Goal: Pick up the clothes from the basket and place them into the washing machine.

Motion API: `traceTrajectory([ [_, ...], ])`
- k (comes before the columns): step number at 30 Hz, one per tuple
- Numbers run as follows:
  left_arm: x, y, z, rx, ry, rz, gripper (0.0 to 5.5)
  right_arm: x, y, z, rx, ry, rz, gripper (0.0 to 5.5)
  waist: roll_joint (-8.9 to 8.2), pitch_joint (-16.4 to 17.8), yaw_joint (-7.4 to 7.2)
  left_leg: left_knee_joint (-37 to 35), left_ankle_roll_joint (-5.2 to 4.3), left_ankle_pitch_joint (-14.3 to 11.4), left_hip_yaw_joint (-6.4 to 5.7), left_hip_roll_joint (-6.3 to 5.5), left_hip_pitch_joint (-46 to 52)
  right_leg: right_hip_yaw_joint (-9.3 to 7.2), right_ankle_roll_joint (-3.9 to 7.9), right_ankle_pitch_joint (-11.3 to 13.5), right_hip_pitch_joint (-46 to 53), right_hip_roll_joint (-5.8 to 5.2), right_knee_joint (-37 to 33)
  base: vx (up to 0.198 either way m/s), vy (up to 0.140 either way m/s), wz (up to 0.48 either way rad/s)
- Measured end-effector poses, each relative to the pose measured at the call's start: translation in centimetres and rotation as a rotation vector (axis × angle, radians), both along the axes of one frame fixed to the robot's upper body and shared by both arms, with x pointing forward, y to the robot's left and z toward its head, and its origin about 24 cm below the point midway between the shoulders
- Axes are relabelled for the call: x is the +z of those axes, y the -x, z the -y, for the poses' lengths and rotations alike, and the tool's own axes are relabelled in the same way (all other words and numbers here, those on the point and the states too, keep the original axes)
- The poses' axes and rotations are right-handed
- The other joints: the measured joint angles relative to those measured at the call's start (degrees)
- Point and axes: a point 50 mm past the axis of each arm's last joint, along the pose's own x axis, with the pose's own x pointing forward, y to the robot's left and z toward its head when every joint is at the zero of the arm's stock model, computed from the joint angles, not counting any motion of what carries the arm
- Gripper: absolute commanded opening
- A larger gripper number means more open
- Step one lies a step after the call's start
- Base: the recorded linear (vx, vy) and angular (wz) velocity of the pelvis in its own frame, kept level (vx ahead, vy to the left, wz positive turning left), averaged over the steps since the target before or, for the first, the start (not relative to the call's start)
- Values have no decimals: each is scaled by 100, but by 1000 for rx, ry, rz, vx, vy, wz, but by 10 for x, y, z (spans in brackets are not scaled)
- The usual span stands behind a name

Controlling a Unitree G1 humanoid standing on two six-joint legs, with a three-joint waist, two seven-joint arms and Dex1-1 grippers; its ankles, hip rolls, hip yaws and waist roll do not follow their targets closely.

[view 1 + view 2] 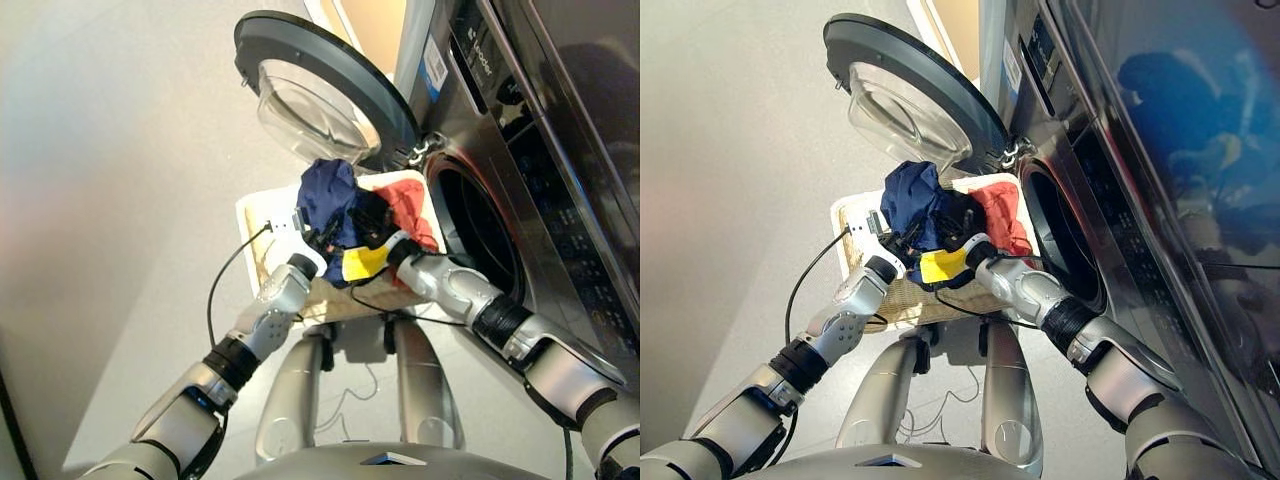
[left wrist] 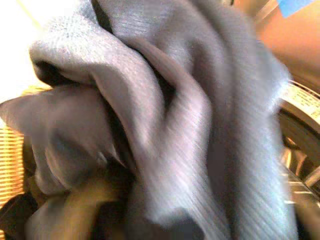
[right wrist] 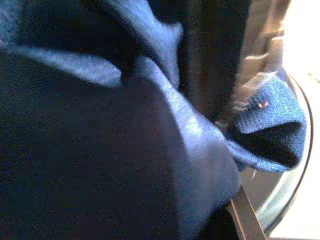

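The clothes lie heaped in the cream-white basket [image 1: 262, 212] in front of the washing machine [image 1: 560, 170]. A navy garment [image 1: 328, 192] stands bunched up high, with a black one [image 1: 369, 214] beside it and a coral red one [image 1: 416, 216] nearest the drum opening [image 1: 482, 238]. My left gripper [image 1: 318, 238] is buried in the lower edge of the navy cloth. My right gripper [image 1: 378, 248] is pushed into the black and navy cloth from the machine's side. Navy fabric [image 2: 165, 125] fills the left wrist view, and dark blue cloth [image 3: 115, 150] fills the right wrist view.
The machine's round glass door [image 1: 322, 92] hangs wide open above and behind the basket. A black cable [image 1: 222, 285] loops from the basket's left side down along my left arm. Grey floor [image 1: 110, 200] spreads to the left.
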Motion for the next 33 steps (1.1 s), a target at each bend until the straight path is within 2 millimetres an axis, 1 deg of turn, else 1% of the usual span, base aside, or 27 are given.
traceTrajectory([
  [3, 0, -1, -5, 15, 22, -15, 550, -4, 1, 5, -45, -91, -38, 0, 0, -1, -15, -2, 0, 0, 2, -1, 1, 1, 1, 0, -1, 0, 0, 0, 0, 0],
  [4, 0, 0, -5, -7, 26, -10, 550, -8, 2, 8, -81, -141, -63, 0, -1, -15, -8, -2, 0, 0, 1, 0, 2, 1, 1, -1, -1, 1, 0, 0, 0, 0],
  [6, 0, 4, -4, -45, 88, -26, 550, -15, 2, 10, -137, -227, -121, 0, -1, -20, -11, -2, 1, -1, 8, -2, 1, 8, 9, -5, -3, 0, -2, 0, 0, 0],
  [8, -3, 7, -2, -66, 150, -52, 550, -20, 4, 11, -161, -263, -149, 0, -2, -21, -17, -2, 2, -2, 16, -6, -1, 14, 34, -21, -9, -1, -2, 0, 0, 0],
  [11, -8, 9, -12, -46, 191, -57, 550, -24, 5, 15, -211, -355, -193, 0, -3, -29, -16, -3, 2, -3, 28, 2, -2, 23, 38, -22, -20, 4, -3, 0, 0, 0],
  [14, -17, 12, -28, 45, 239, -85, 550, -31, 5, 27, -305, -478, -248, 0, -3, -35, 2, -4, 2, -2, 35, 2, -6, 28, 38, -23, -28, 4, -1, 0, 0, 0],
  [15, -19, 10, -36, 108, 276, -89, 550, -35, 5, 32, -352, -532, -269, 0, -2, -48, -3, -8, 2, -2, 39, 3, -4, 32, 38, -23, -28, 4, -4, 0, 0, 0],
  [16, -25, 10, -46, 186, 297, -105, 550, -40, 6, 35, -389, -572, -288, 0, 0, -49, 4, -10, 2, -2, 42, 2, -6, 30, 38, -23, -34, 5, -1, 0, 0, 0],
  [17, -28, 9, -54, 242, 306, -113, 550, -41, 6, 39, -411, -597, -295, 0, 0, -49, 3, -9, 2, -2, 44, 3, -18, 31, 37, -22, -42, 4, -4, 0, 0, 0],
  [19, -37, 9, -68, 351, 316, -150, 550, -47, 8, 47, -468, -669, -327, 0, 1, -50, 9, -6, -4, 2, 44, 6, -24, 23, 43, -32, -47, 7, -3, 0, 0, 0],
  [20, -40, 10, -73, 400, 317, -160, 550, -50, 8, 50, -496, -702, -342, 0, 1, -51, 16, -7, 2, -3, 42, 5, -26, 21, 5, -8, -51, 6, -1, 0, 0, 0],
  [21, -42, 10, -77, 438, 315, -170, 550, -52, 8, 53, -522, -731, -349, 0, 3, -53, 18, -7, -3, 4, 44, 5, -27, 20, 30, -23, -51, 5, 0, 0, 0, 0],
  [22, -46, 11, -82, 479, 304, -185, 550, -54, 9, 56, -548, -763, -357, 0, 5, -55, 14, -5, -3, -5, 42, 7, -27, 20, 51, -43, -50, 5, -4, 0, 0, 0],
  [23, -46, 10, -86, 516, 294, -190, 550, -55, 10, 60, -578, -810, -364, 0, 6, -56, 21, -13, -7, 5, 42, 5, -28, 25, 35, -34, -53, 5, -2, 0, 0, 0],
  [24, -50, 11, -89, 547, 261, -199, 550, -57, 11, 63, -602, -849, -369, 0, 14, -61, 22, -12, -7, 7, 44, 4, -31, 24, 26, -27, -59, 5, -2, 0, 0, 0],
  [25, -56, 13, -93, 577, 212, -219, 550, -58, 12, 66, -631, -914, -378, 0, 24, -67, 21, -9, -5, -3, 44, 6, -35, 27, 45, -45, -61, 4, -3, 61, 19, 7],
  [26, -60, 13, -95, 596, 166, -229, 550, -58, 12, 69, -657, -981, -380, 0, 40, -83, 23, -14, -6, 7, 42, 2, -47, 29, 22, -26, -73, 3, -1, 66, 17, 1],
  [27, -63, 15, -96, 614, 144, -244, 550, -56, 11, 71, -674, -1025, -376, 0, 48, -89, 21, -12, -3, 1, 51, 1, -56, 35, 46, -43, -88, 2, -2, 59, 20, -10],
  [30, -77, 18, -97, 635, -8, -279, 550, -49, 8, 79, -715, -1224, -351, 0, 118, -148, 17, 1, 2, 6, 69, -5, -240, 58, 39, -37, -284, -5, 39, 0, 0, 0],
  [32, -80, 18, -97, 644, -68, -286, 550, -47, 6, 83, -741, -1320, -340, 0, 141, -158, 40, 32, 1, 25, 81, -20, -402, 78, 27, -28, -474, -11, 100, -55, 23, 29],
  [33, -83, 17, -96, 645, -94, -290, 550, -46, 3, 85, -759, -1366, -332, 0, 162, -155, 46, 85, -2, 26, 80, -19, -496, 79, -21, 4, -570, -11, 148, -62, 8, 68],
])
